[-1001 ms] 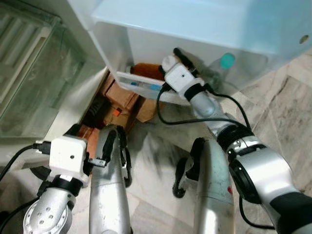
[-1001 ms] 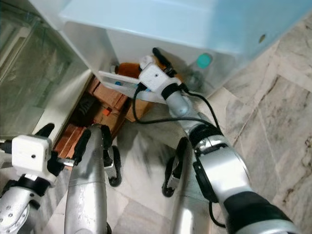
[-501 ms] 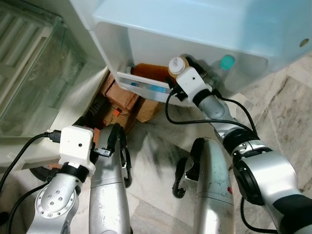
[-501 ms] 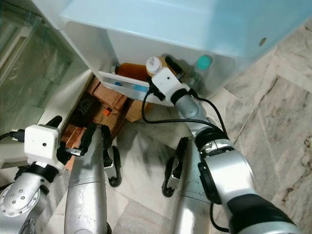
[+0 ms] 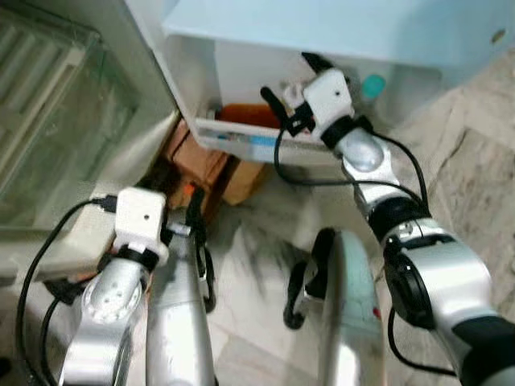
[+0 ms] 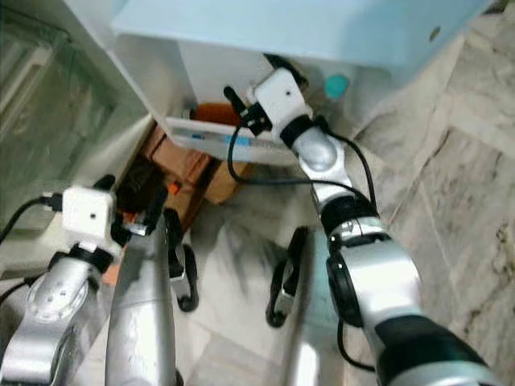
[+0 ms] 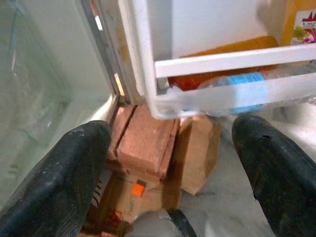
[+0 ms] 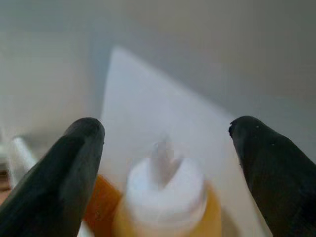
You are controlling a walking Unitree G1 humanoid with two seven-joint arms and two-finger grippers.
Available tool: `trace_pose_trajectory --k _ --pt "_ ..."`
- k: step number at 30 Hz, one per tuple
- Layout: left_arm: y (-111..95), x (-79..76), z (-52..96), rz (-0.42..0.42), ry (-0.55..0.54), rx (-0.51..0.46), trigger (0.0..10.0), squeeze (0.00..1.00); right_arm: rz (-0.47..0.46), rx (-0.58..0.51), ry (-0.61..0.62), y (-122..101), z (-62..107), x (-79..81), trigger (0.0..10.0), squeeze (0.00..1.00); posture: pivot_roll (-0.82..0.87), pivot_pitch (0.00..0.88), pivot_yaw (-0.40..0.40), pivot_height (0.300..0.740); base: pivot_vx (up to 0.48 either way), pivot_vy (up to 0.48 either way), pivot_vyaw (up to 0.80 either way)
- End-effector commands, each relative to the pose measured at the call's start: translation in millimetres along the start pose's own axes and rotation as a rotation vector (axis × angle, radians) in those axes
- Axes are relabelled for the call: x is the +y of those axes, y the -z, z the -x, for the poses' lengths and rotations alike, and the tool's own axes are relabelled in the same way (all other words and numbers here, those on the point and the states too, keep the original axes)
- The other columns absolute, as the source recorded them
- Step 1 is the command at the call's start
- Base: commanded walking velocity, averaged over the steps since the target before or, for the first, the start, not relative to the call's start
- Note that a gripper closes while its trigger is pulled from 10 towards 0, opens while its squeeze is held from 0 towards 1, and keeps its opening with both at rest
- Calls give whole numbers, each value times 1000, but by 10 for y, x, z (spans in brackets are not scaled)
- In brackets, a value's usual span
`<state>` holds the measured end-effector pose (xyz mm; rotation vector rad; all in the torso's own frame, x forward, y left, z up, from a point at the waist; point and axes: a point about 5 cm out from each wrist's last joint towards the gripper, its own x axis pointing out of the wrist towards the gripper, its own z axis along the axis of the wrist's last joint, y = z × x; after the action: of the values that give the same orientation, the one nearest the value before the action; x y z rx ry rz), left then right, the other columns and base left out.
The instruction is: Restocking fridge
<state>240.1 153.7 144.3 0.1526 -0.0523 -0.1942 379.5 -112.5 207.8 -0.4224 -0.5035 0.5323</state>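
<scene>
The fridge door shelf holds an orange bottle lying behind its rail, a clear bottle with a blue label, and a teal-capped bottle further right. My right gripper is open just above the shelf. Its two fingers stand apart on either side of an orange bottle with a white cap, not touching it. My left gripper is open and empty, low by the floor, pointing at the shelf's corner from a short distance.
Brown cardboard boxes lie on the floor under the open fridge door. The fridge's glass-fronted interior is on the left. Marble floor stretches to the right. A black cable hangs from the right wrist.
My right gripper has lifted up from the orange bottle's cap and now hovers over it. My left arm has sunk slightly and come closer to the shelf.
</scene>
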Motion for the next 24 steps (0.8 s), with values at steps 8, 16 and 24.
trace_pose_trajectory --k 8,16,24 --pt "227 -28 -166 9 -27 45 10000 0 -122 11 103 185 573 196 10000 1000 84 192 -26 559 0 0 0" --pt "317 -69 -276 15 -19 34 10000 0 -221 109 205 239 1038 485 10000 992 30 92 0 559 0 0 0" --pt "445 -94 -335 16 -8 40 10000 0 -317 314 246 303 1317 706 10000 0 -21 3 23 559 0 0 0"
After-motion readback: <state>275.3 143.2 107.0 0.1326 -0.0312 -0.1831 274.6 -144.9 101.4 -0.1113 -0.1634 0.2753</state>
